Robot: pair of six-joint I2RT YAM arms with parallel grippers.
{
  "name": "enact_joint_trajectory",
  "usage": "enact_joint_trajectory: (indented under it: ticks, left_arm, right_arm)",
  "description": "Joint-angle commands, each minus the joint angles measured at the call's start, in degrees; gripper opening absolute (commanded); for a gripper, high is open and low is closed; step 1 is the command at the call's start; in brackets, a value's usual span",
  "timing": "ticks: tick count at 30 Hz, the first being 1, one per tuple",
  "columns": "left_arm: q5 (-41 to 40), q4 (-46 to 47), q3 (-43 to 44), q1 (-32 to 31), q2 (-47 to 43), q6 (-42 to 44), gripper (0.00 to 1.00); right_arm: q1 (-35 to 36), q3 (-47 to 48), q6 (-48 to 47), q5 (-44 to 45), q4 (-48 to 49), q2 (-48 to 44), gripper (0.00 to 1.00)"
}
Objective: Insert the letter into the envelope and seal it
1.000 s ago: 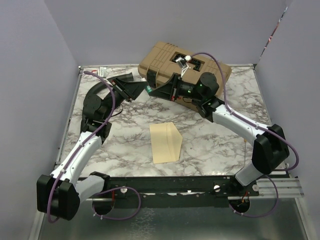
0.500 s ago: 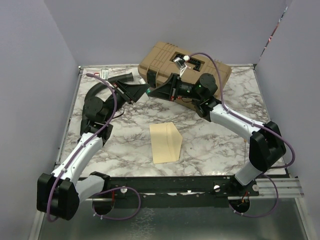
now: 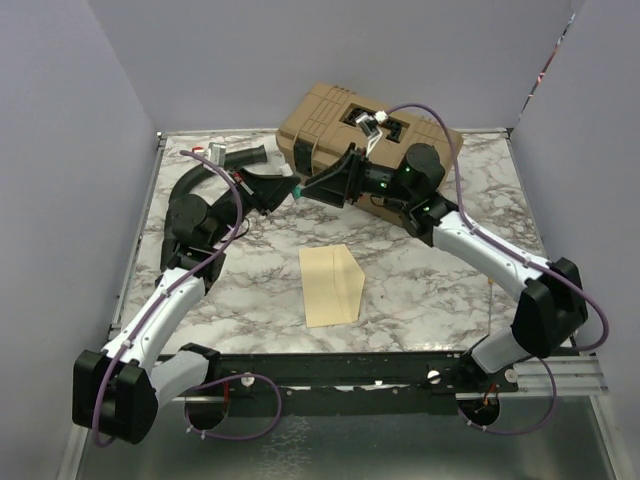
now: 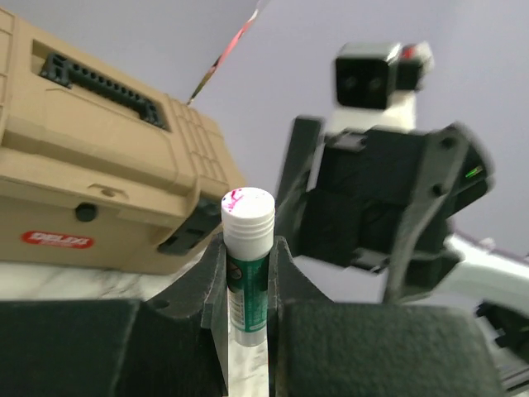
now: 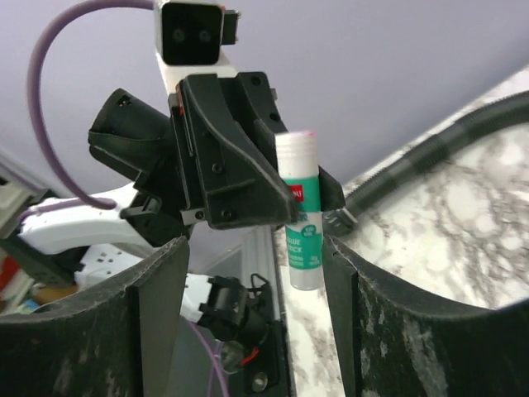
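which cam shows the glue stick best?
Right wrist: nearly the whole glue stick, label facing the camera. Left wrist shows it partly hidden by the fingers, clamped in the left gripper. Top external shows just a green speck and the white cap.

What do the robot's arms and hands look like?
The left arm and right arm are white tubes joined by chunky black joints. A purple cable loops along each. The left hand and right hand are black, with two thick fingers each. A little white camera box sits on each wrist, and a tiny green light glows on the right arm.
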Motion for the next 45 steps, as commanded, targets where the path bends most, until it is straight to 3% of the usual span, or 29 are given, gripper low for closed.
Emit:
enact_joint_trajectory:
  ticks: [1,4,8,13,22,26,35,40,45]
  left_arm:
    - [6.28,-7.49,2.58,-0.02,-0.39,17.86,0.0]
    - [9.93,-12.35,5.11,-0.06,-0.81,26.69,0.0]
    - [11.44,-17.79,8.55,-0.02,0.57,34.78,0.0]
    - [15.35,-19.78,11.66,-0.03,4.08,38.29,0.0]
    - [16.22,-22.93,13.31,-0.05,5.64,41.53,0.0]
    - [16.92,-22.93,13.37,-0.06,5.82,41.32,0.0]
    - [13.25,-24.75,13.49,-0.05,4.92,40.62,0.0]
    - [11.06,-27.87,12.36,-0.06,4.1,39.74,0.35]
    - [11.52,-28.14,9.38,-0.1,3.62,39.61,0.42]
  right_arm:
    - [0.23,5.23,-14.78,9.21,-21.99,-5.72,0.7]
    - [0.51,20.77,-20.05,11.86,-43.62,-0.51,0.69]
    - [1.73,32.0,-24.68,19.19,-57.76,4.3,0.66]
    - [3.03,36.37,-27.4,22.08,-64.37,7.28,0.67]
    - [4.18,37.99,-28.37,20.89,-66.21,9.4,0.66]
    - [4.58,38.7,-28.76,21.43,-67.46,10.88,0.53]
    - [4.89,41.6,-25.75,18.24,-69.46,12.86,0.08]
    - [4.85,40.75,-22.75,21.06,-68.43,11.2,0.03]
    - [4.68,39.4,-21.08,20.77,-66.58,9.88,0.0]
